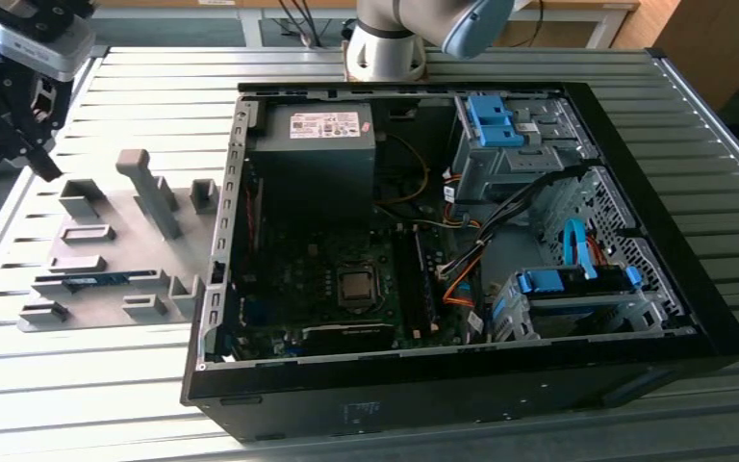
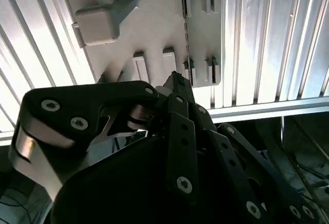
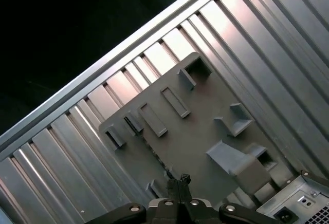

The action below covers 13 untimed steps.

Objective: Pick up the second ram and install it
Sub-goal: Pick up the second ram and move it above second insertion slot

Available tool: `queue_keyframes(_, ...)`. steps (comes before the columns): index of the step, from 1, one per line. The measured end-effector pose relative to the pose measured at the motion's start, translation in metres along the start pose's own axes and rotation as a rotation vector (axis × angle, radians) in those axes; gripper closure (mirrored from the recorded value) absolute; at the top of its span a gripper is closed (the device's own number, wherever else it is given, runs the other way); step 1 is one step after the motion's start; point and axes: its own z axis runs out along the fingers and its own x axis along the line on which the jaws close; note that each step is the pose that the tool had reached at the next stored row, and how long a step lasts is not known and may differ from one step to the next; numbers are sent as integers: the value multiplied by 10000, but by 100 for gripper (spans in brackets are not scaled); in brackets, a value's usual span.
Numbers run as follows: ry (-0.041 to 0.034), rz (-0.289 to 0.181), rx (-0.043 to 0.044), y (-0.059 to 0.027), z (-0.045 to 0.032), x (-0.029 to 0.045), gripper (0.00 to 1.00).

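gripper hangs high at the exterior view's left, above the bench, jaws together and nothing in them. ram stands on edge in the grey holder, below the gripper and toward the case, its long axis running across the exterior view. in the second wrist view the ram is a thin line pointing away from the gripper.

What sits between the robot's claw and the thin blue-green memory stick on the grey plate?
In the exterior view, low grey holder blocks stand between the gripper and the second ram.
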Motion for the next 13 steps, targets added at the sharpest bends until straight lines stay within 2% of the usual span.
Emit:
queue_keyframes(3,20,-526,5,0,9,0,89)
queue_keyframes(7,36,-954,10,5,12,4,89)
queue_keyframes(13,46,-1195,13,6,12,11,89)
